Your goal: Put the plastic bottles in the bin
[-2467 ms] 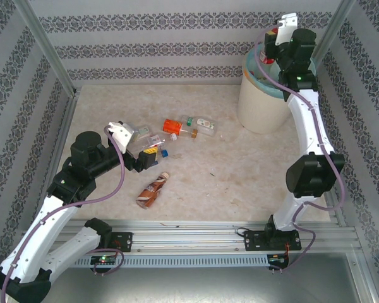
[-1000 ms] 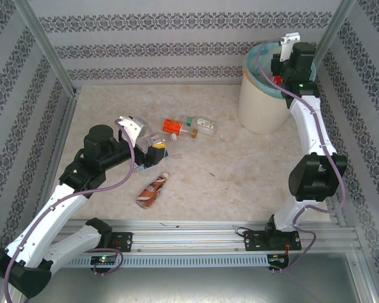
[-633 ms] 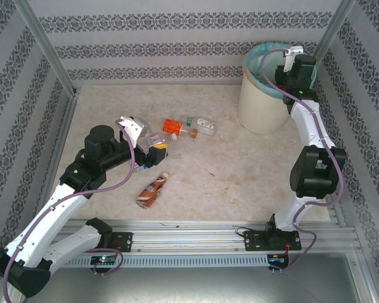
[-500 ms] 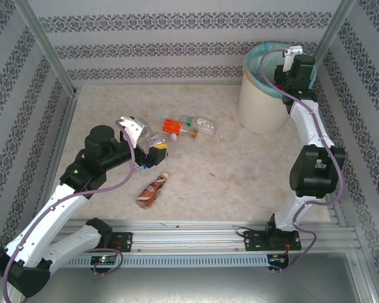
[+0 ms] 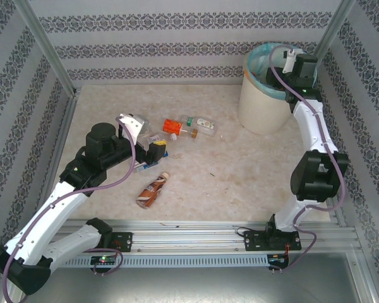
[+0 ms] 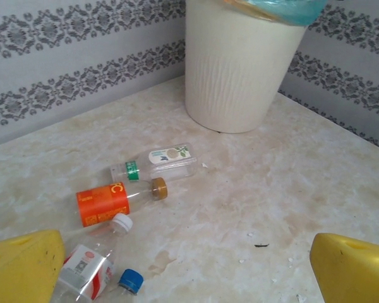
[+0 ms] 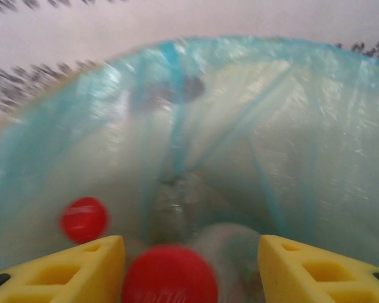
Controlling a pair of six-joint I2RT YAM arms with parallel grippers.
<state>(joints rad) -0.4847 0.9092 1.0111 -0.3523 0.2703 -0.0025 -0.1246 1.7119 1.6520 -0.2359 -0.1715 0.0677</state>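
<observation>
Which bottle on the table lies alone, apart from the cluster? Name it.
The brown bottle, lying alone toward the near edge; the orange-labelled bottle and clear bottle lie together farther back.

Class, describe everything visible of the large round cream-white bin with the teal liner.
The bin is a round, cream-white plastic bucket with faint vertical ribs, narrowing downward. A thin translucent teal bag lines it and folds over the rim. It stands upright on the marbled tabletop at the far right. Blurred red-capped bottles show inside.
</observation>
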